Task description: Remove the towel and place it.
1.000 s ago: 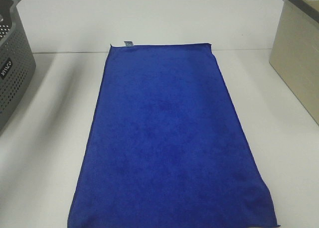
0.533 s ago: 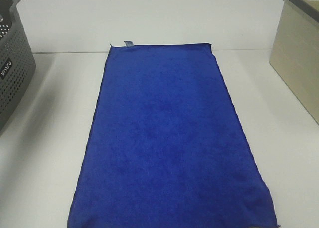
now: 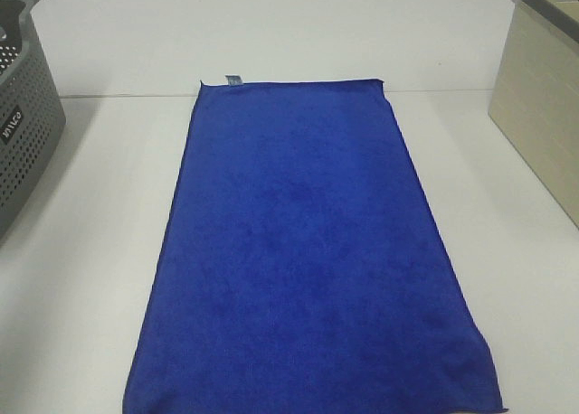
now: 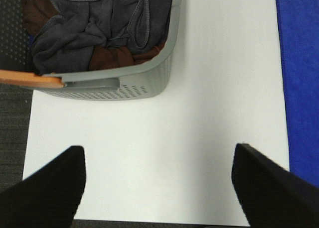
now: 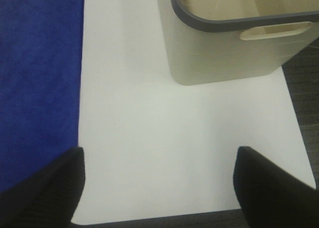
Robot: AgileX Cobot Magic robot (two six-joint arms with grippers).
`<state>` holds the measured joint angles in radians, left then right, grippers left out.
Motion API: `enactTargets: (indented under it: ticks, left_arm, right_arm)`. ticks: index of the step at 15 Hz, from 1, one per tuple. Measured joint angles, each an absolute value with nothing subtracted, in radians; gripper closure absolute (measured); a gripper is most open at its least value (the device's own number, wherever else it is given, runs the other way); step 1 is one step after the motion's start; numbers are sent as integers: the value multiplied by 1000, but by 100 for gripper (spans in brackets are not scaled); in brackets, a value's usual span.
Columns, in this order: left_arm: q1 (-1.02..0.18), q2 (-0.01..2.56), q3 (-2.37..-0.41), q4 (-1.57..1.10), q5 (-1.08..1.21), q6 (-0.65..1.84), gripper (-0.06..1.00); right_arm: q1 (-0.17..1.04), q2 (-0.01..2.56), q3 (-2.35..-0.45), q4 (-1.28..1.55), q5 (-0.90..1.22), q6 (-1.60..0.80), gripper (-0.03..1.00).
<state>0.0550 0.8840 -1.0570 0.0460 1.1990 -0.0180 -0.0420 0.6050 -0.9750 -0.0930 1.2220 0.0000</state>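
The large rectangular royal-blue plush towel (image 3: 308, 251) lies flat across the centre of the overhead frame on the white table (image 3: 90, 269), its small tag at the upper left corner. My left gripper (image 4: 158, 188) hangs with jaws spread wide, empty, near the grey perforated plastic basket (image 4: 124, 86) of dark clothes. My right gripper (image 5: 159, 185) likewise stands wide, empty, beside the beige bin (image 5: 224, 54).

The left gripper (image 4: 158, 180) hangs wide apart over the bare white surface (image 4: 199, 113), holding nothing. Ahead stands a grey perforated basket (image 4: 144, 81) stuffed with dark grey and brown clothes (image 4: 97, 26). The blue towel (image 4: 301, 78) lies flat along one side, well apart from the basket.
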Motion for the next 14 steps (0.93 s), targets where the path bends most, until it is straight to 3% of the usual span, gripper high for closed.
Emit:
enactTargets:
  ticks: [7,11,14]
  left_arm:
    - [55,326,-686,73,1192,-44,18]
    - [55,36,-586,63,1188,-46,18]
    - [55,-5,-546,0,1178,-6,18]
  right_arm:
    - [-41,200,-770,-91,1223,0,17]
    - [-41,98,-650,-67,1222,-7,17]
    - [-39,15,-540,51,1133,-59,18]
